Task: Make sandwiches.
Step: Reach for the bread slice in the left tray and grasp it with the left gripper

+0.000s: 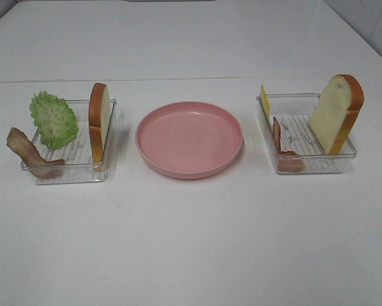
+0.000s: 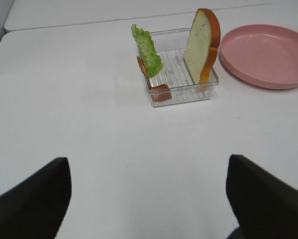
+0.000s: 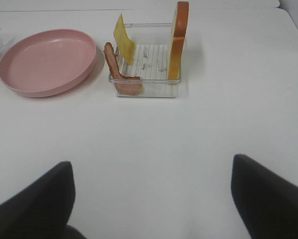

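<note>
Bread (image 1: 99, 121), lettuce (image 1: 53, 119) and bacon (image 1: 26, 150) are being kept in the left tray (image 1: 73, 173), another slice (image 1: 336, 111), bacon strip (image 1: 289, 162) and cheese (image 1: 264, 100) in the right tray (image 1: 318, 164), while left fingers (image 2: 34, 199) and right fingers (image 3: 34, 199) are being held wide open, empty.

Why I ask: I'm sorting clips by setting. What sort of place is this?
Likely a lab test bench, not a real kitchen: a plain white table, toy bread, lettuce and bacon propped in clear trays, and a pink plate between them.

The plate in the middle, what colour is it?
The plate is pink; the exterior high view shows it best.
</note>
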Controlling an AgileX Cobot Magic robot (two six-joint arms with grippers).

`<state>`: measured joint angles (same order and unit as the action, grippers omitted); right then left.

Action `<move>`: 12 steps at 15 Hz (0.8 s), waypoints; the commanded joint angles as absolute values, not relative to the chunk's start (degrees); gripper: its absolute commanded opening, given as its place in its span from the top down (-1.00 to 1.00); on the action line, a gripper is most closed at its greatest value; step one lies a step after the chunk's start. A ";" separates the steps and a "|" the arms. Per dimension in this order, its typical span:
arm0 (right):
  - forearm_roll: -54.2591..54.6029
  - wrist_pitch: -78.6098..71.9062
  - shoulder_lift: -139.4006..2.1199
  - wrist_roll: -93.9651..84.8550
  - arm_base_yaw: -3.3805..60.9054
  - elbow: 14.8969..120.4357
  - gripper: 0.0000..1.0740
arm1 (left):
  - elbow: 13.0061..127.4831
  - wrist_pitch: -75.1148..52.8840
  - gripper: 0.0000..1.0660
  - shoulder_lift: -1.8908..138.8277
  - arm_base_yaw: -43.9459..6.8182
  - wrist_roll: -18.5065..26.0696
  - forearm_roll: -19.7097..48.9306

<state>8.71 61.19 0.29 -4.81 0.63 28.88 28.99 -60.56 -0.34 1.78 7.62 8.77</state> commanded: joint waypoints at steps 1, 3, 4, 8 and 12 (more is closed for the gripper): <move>8.82 60.68 1.09 -4.41 0.34 28.71 -0.50 | 28.71 -59.99 -0.51 -1.43 2.01 7.45 8.88; 8.82 60.68 1.09 -4.41 0.34 28.71 -0.50 | 28.71 -59.99 -0.51 -1.43 2.01 7.45 8.88; 8.82 60.68 1.09 -4.41 0.34 28.71 -0.50 | 28.71 -59.99 -0.51 -1.43 2.01 7.45 8.88; 8.82 60.68 1.09 -4.41 0.34 28.71 -0.50 | 28.71 -59.99 -0.51 -1.43 2.01 7.45 8.88; 8.82 60.68 1.09 -4.41 0.34 28.71 -0.50 | 28.71 -59.99 -0.51 -1.43 2.01 7.45 8.88</move>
